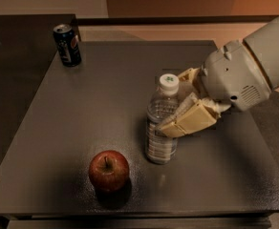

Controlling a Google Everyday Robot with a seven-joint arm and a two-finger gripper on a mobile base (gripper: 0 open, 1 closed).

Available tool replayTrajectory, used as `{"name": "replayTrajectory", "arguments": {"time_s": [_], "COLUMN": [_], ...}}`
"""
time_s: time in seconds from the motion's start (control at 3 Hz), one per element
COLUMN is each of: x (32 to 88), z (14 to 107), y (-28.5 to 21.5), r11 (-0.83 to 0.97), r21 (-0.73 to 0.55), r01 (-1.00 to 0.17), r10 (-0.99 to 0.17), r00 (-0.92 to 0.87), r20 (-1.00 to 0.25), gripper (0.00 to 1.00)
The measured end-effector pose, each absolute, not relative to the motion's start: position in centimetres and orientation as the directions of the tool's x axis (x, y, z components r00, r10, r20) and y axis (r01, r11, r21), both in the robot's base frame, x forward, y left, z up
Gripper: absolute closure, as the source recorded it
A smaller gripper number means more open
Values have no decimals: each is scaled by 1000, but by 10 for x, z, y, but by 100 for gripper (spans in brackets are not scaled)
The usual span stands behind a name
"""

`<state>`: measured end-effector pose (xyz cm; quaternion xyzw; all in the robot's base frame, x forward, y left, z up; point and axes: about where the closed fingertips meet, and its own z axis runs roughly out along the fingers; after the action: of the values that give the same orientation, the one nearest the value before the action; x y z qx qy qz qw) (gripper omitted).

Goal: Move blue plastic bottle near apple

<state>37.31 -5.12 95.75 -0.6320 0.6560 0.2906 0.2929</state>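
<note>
The blue plastic bottle (161, 123) stands upright on the dark table (96, 109), clear with a white cap. My gripper (170, 116) comes from the right and is shut on the bottle's middle; one cream finger (187, 120) lies across its front. The dark red apple (109, 170) with a short stem sits near the table's front edge, just left of and in front of the bottle, a small gap between them.
A dark blue soda can (67, 45) stands at the table's far left corner. The white arm housing (244, 75) fills the right side above the table. The table's front edge runs just below the apple.
</note>
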Motion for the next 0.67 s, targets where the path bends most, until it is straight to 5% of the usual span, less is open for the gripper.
{"name": "replayTrajectory", "arguments": {"time_s": [0.67], "x": [359], "z": [955], "y": [-45], "r11": [23], "r21": [13], "r01": [-1000], "r10": [-655], "r00": [-25], "r20": [-755], "gripper": [59]}}
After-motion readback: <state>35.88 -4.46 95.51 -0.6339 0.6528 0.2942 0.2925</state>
